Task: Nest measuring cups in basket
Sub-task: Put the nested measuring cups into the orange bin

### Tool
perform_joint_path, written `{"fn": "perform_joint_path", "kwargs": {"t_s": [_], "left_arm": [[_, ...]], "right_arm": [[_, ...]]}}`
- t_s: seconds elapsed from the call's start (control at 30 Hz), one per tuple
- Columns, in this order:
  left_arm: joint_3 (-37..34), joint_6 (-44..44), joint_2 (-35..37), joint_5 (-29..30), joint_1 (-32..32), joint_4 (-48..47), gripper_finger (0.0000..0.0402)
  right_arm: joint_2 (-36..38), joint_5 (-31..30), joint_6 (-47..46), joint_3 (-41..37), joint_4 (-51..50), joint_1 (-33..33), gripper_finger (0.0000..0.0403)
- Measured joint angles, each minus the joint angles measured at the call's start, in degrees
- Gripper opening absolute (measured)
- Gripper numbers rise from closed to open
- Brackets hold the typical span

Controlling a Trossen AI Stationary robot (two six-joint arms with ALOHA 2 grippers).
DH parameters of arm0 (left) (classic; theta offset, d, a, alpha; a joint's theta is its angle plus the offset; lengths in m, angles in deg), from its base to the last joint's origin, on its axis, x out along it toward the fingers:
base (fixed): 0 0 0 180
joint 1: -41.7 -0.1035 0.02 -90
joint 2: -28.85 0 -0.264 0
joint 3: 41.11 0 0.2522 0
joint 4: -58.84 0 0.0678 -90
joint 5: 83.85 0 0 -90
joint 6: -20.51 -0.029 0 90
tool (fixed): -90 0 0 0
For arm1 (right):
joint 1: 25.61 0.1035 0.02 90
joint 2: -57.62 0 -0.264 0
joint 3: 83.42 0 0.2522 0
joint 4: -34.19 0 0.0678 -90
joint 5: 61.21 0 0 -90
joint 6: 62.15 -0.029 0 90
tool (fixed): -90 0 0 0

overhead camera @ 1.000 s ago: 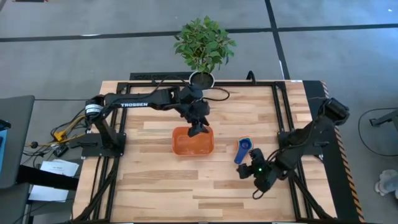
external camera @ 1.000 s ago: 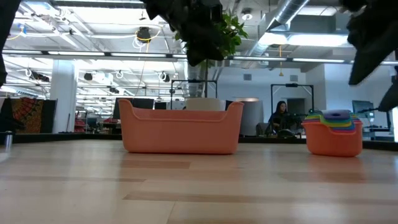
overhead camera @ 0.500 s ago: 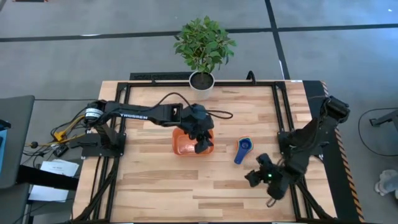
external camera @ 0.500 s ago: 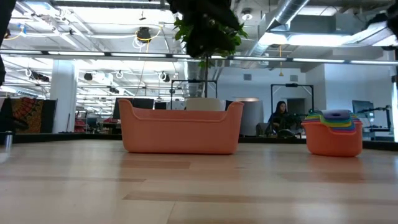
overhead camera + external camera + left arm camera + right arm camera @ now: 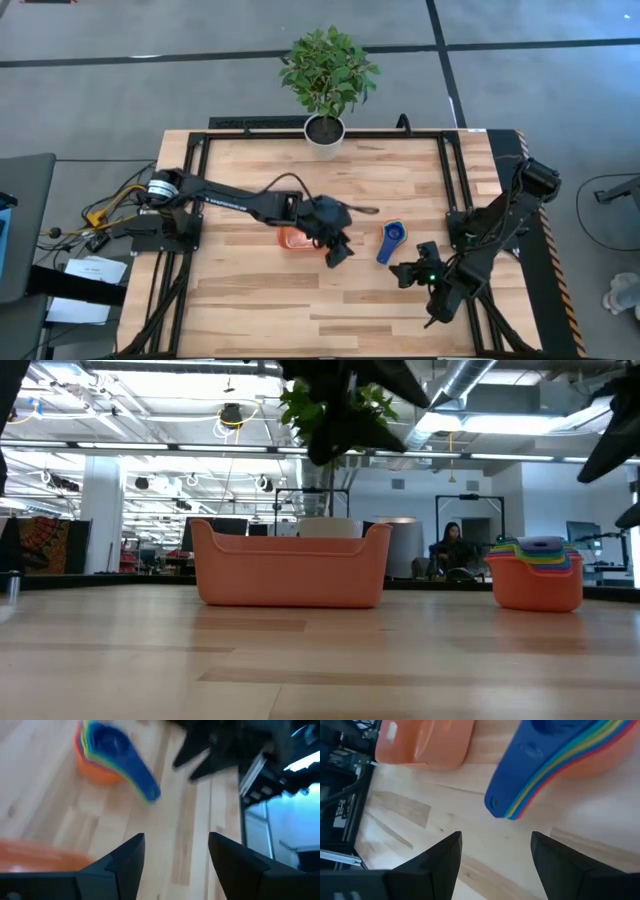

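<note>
Cups, seven small plastic measuring scoops [image 5: 391, 240] stacked with dark blue on top, sit on the wooden table [image 5: 250, 310] right of the shallow orange plastic basket [image 5: 293, 238], half hidden under the left gripper [image 5: 338, 252], whose fingers are apart and empty like the right gripper [image 5: 407, 272] near the stack.

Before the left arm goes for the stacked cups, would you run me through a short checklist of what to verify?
1. measuring cups nested in one stack on the table: ok.
2. Stack inside the basket: not ok, it sits beside it.
3. left gripper open and empty: ok.
4. right gripper open, off the stack: ok.
5. Basket upright: ok.
6. Basket interior free: cannot tell, the arm covers it.
</note>
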Motion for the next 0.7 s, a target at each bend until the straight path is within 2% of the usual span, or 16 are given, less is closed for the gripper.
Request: {"fn": "perform_joint_path", "kwargs": {"t_s": [0.17, 0.37, 0.6, 0.7], "left_arm": [[-0.18, 2.08, -1.23, 1.87, 0.79, -2.63, 0.0239], [-0.09, 2.83, -1.06, 0.69, 1.65, -3.83, 0.0271], [0.56, 2.25, -6.12, -0.95, 2.22, 10.13, 0.028], [1.19, 2.84, -8.3, -0.53, 1.23, 12.92, 0.028]], "right_arm": [[-1.47, 0.16, -0.03, -0.01, 0.08, -1.22, 0.026], [-2.66, 2.33, 1.73, -1.27, 1.43, -2.36, 0.026], [4.39, 3.06, 0.63, -1.19, 5.34, 1.5, 0.026], [5.18, 1.61, -0.79, -1.12, 2.74, 1.6, 0.026]]}}
